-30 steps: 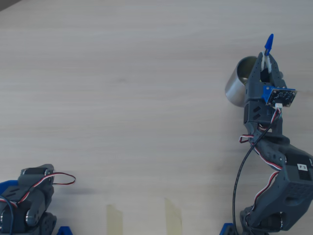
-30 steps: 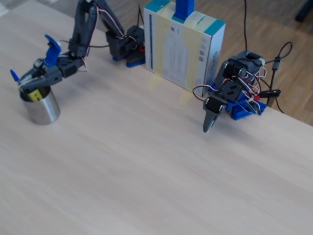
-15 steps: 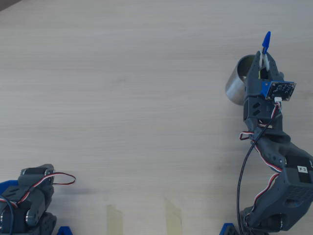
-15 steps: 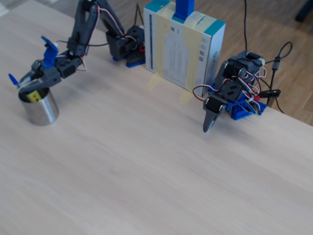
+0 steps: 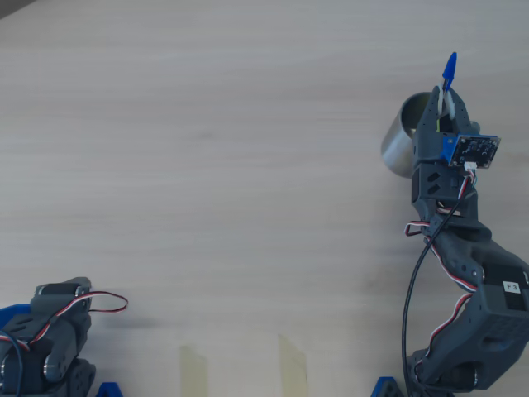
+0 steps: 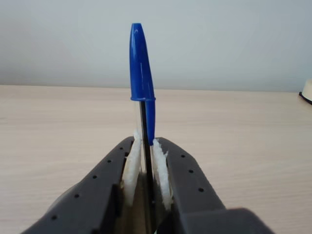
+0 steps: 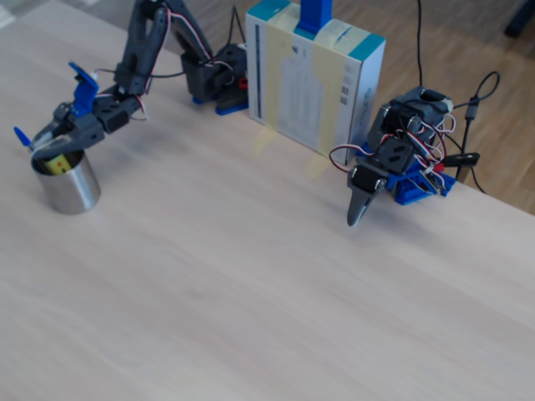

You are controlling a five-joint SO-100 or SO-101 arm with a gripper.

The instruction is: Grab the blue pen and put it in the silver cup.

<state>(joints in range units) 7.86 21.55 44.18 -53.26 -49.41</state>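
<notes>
In the wrist view, the dark perforated claw [image 6: 146, 161] is clamped on the blue pen [image 6: 142, 97], its whitish padded fingers [image 6: 130, 170] squeezing the slim clear barrel while the glossy blue cap stands clear above them. Beyond stretches the pale wood-grain bench [image 6: 243, 126]. From overhead, the pen [image 5: 448, 73] angles over the far rim of the brushed-steel silver cup [image 5: 402, 145], and the claw [image 5: 445, 112] hovers above the cup's mouth.

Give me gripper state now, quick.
Gripper: shut on the blue pen, fingers clamping its barrel, cap end sticking out, over the silver cup.
</notes>
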